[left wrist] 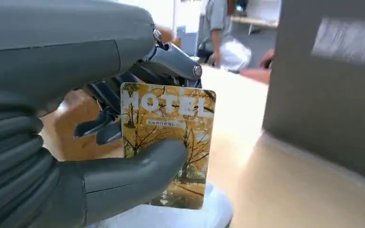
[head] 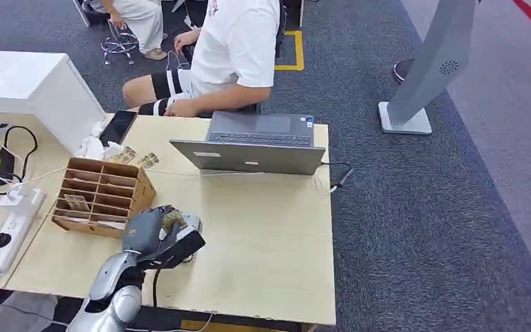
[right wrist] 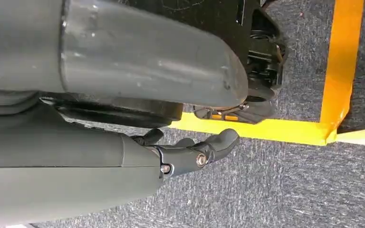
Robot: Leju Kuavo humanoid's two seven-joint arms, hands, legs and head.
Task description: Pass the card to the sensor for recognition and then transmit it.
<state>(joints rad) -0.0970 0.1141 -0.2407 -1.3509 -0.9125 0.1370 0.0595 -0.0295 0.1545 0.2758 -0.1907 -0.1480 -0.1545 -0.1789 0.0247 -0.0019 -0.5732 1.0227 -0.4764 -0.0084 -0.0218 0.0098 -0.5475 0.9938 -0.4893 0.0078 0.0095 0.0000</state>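
Observation:
My left hand point(head: 153, 234) is low over the wooden table point(head: 263, 235), just right of the card box. It pinches a card point(left wrist: 168, 137) between thumb and fingers; the card is yellow with autumn trees and the word HOTEL. In the head view the card point(head: 173, 218) pokes out of the hand directly above a small pale sensor pad point(head: 192, 223). The left wrist view has the card's lower edge almost at the pad's silvery surface point(left wrist: 195, 216), with my left hand point(left wrist: 114, 183) holding it upright. My right hand point(right wrist: 185, 152) hangs by my side over grey carpet, fingers loosely bent, holding nothing.
A cardboard card organiser point(head: 100, 195) with several slots stands left of my hand. A grey laptop point(head: 257, 146) sits at the table's far edge, with a person point(head: 228, 55) seated behind it. A white power strip point(head: 10, 232) and cables lie at the left edge.

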